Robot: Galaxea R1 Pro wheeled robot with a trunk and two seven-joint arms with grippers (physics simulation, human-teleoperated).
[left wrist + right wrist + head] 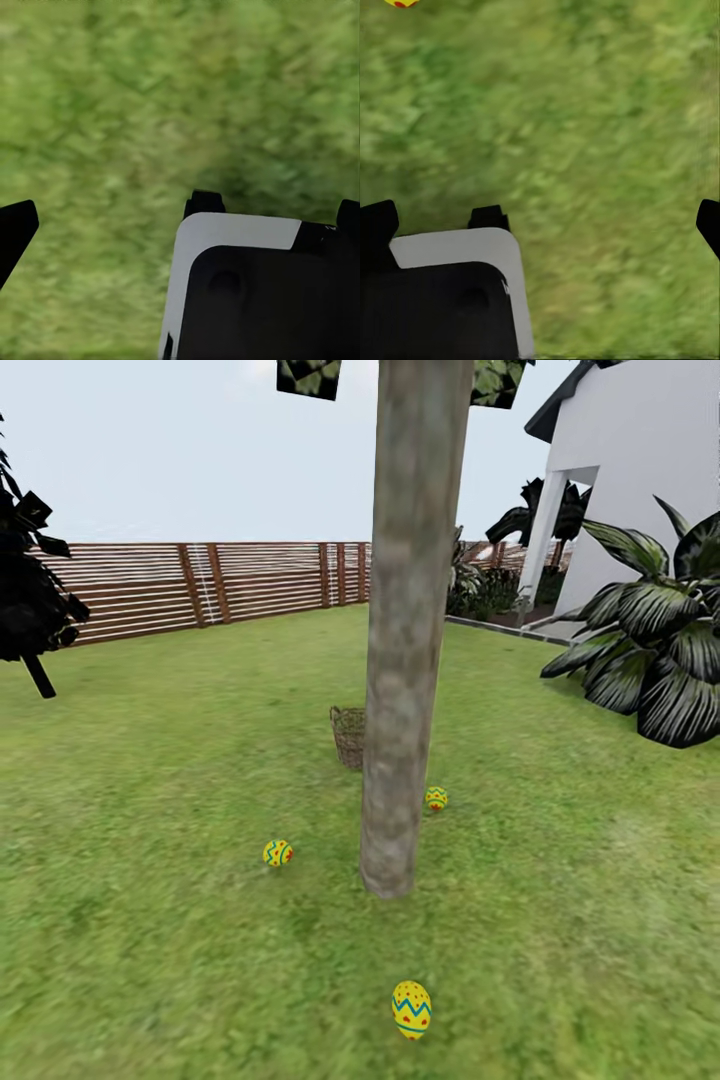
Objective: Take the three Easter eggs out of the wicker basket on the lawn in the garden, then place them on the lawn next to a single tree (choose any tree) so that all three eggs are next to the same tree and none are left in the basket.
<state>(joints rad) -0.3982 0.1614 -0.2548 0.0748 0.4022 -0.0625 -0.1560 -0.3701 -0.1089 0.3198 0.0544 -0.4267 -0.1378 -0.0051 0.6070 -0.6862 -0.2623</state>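
Eggs (411, 1009) all lay on grass (150, 960) around the tree (405, 660), basket (348, 735) seemingly emptied; both hands gaped apart, empty.

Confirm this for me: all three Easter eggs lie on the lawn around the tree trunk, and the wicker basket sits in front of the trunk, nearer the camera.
Wrong on one point. In the head view the wicker basket sits behind the tree, partly hidden by its trunk, not in front. The rest holds: the three Easter eggs lie on the lawn around the trunk.
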